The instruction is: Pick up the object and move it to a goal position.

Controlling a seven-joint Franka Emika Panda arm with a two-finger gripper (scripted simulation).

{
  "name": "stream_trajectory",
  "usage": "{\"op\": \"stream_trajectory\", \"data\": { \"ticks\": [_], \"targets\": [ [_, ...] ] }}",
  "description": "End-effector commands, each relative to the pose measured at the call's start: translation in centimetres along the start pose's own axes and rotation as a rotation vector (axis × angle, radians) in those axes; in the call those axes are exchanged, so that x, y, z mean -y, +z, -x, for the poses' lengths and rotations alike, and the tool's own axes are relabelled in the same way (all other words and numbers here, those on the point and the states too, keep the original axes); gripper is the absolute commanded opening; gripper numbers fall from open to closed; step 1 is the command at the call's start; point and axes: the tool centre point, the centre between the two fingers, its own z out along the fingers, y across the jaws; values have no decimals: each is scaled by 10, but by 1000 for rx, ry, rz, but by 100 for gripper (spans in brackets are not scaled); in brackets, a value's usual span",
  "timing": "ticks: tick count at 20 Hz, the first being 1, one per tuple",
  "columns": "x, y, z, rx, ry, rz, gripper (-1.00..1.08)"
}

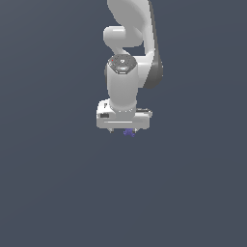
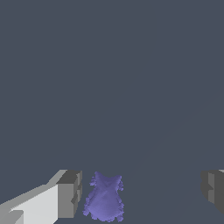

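Note:
The object (image 2: 105, 197) is a small purple-blue lumpy thing. In the wrist view it lies between my two fingers, close to one finger (image 2: 69, 194) and far from the other (image 2: 213, 190). My gripper (image 2: 141, 192) is open, with a wide gap between the fingers, and neither pad touches the object. In the exterior view the white gripper (image 1: 124, 129) points down over the grey floor, and only a bit of the object (image 1: 129, 132) shows under the hand.
A flat dark grey floor (image 1: 58, 183) fills both views. The white arm (image 1: 128, 58) rises behind the hand toward the top of the exterior view. No goal marker shows.

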Motion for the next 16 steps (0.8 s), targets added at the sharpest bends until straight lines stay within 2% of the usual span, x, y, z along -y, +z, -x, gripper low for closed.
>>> {"op": "stream_trajectory", "data": {
  "ticks": [1,9,16],
  "targets": [
    [0,0,0,0,0,0,100],
    [6,4,4,21,2,-28,100],
    [6,5,4,21,2,-29,100]
  ]
}}
